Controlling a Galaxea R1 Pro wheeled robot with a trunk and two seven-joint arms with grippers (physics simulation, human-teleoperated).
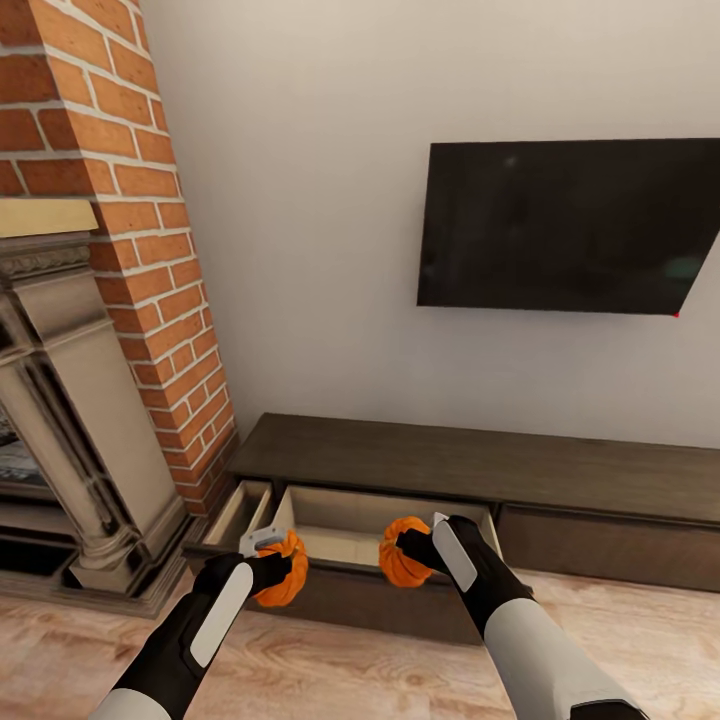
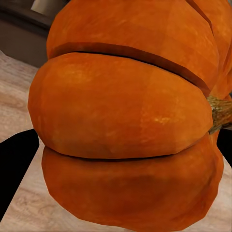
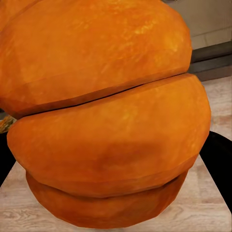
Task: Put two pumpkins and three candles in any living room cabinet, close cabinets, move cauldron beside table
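Two orange ribbed pumpkins hang in front of the low dark-brown cabinet point(image 1: 560, 470). My left gripper point(image 1: 272, 560) is shut on the left pumpkin point(image 1: 285, 583), which looms close in the left wrist view point(image 2: 125, 116). The right pumpkin point(image 1: 400, 565) sits in my shut right gripper point(image 1: 425, 550) and looms just as close in the right wrist view point(image 3: 106, 121). Both pumpkins hover at the front edge of a wide open drawer point(image 1: 350, 530) with a pale wood inside. A narrow drawer point(image 1: 238, 515) to its left also stands open. The candles and the cauldron are out of view.
A brick chimney point(image 1: 150, 250) and a stone fireplace surround point(image 1: 70, 420) stand at the left, close to the cabinet's end. A black television point(image 1: 570, 225) hangs on the white wall above the cabinet. Pale wood floor point(image 1: 350, 670) lies under my arms.
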